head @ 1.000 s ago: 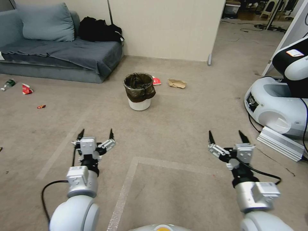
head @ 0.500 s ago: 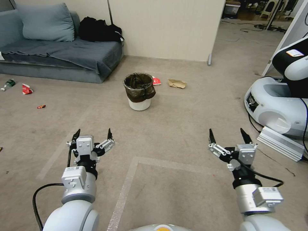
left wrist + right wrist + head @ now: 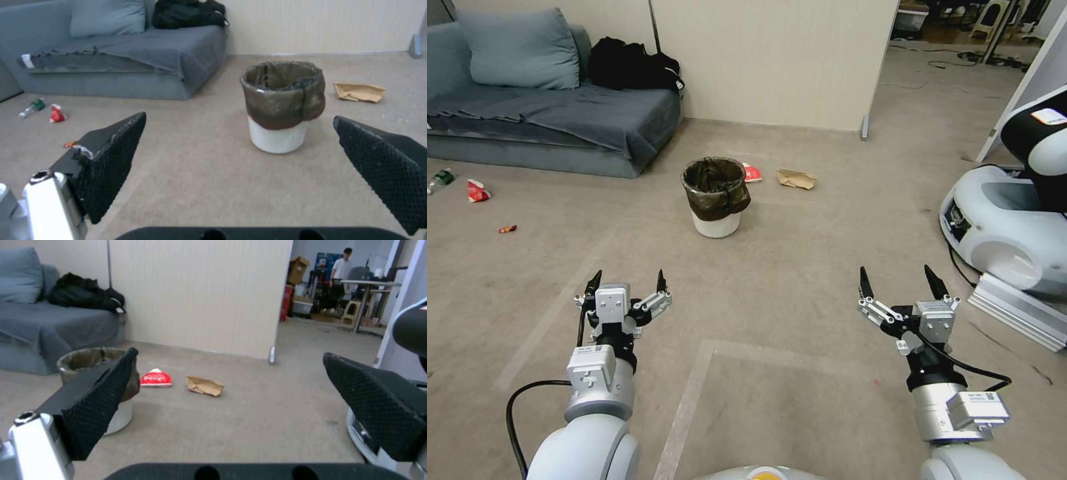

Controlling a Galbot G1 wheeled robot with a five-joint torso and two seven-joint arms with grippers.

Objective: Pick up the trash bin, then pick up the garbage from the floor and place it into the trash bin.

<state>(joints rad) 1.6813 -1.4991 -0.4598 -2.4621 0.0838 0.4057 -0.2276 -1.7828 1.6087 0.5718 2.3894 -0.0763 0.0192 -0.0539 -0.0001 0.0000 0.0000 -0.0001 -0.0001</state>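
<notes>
A beige carpet [image 3: 800,267] covers the floor, marked with pale tape lines [image 3: 694,387]. A grey sofa [image 3: 554,120] stands against the far wall, black clothes [image 3: 630,63] heaped at its end, beside a cream partition [image 3: 774,60]. Another white robot [image 3: 1014,213] sits at the carpet's right edge. The trash bin [image 3: 715,197] stands upright mid-floor (dark bag folded over its rim). Just behind it lie a red wrapper [image 3: 752,173] and a cardboard scrap [image 3: 796,179]; a bottle [image 3: 440,180] and more wrappers [image 3: 477,191] lie near the sofa. The left gripper [image 3: 627,281] and right gripper [image 3: 902,280] hover well above the floor, well short of the bin, jaws apart and empty.
</notes>
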